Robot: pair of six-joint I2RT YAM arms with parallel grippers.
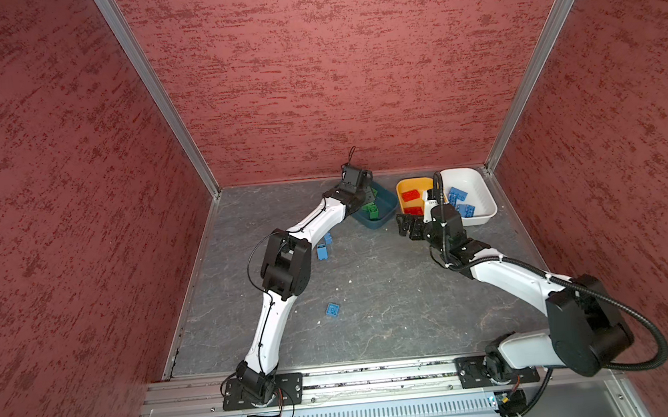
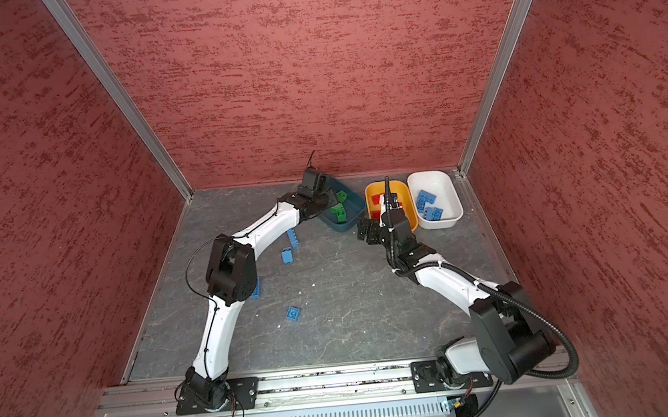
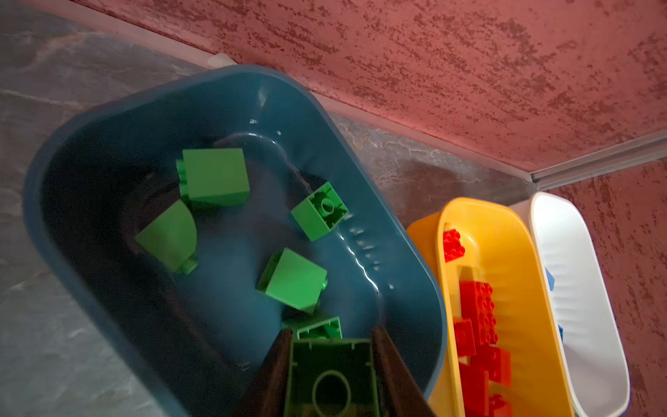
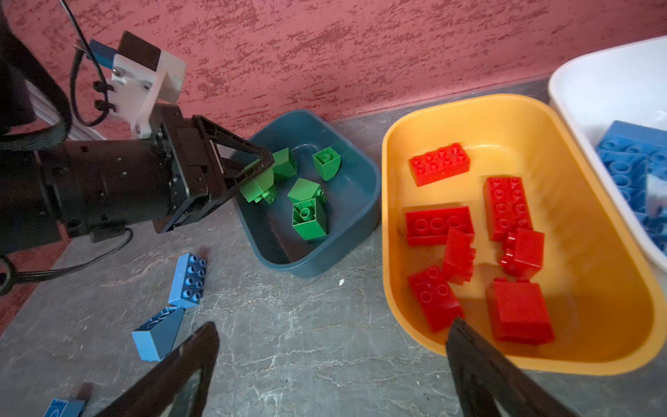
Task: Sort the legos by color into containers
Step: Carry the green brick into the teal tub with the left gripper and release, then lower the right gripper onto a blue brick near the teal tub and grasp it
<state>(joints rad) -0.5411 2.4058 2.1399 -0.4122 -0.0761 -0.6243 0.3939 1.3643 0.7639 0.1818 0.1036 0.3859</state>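
Teal tub (image 4: 359, 213), orange-yellow tub (image 4: 613, 274) and white tub (image 1: 477, 186) line the worktop's (image 1: 382, 296) far edge; the left gripper (image 3: 332, 335) pinches a green brick (image 3: 330, 379), seemingly hanging over the teal tub; the right gripper (image 4: 334, 325) gapes beside the orange-yellow tub. Blue bricks (image 4: 188, 279) lie loose mid-worktop.

Three tubs: teal tub (image 4: 325, 252), orange-yellow tub (image 4: 595, 252), white tub (image 4: 613, 79). Seven red bricks (image 4: 505, 205), about six green bricks (image 4: 308, 220), four blue bricks (image 2: 292, 313) loose left of centre, at least two more in the white tub.

Top views: high overhead, whole table (image 1: 374, 297) — wrist views close, both sharing teal tub (image 3: 216, 108).
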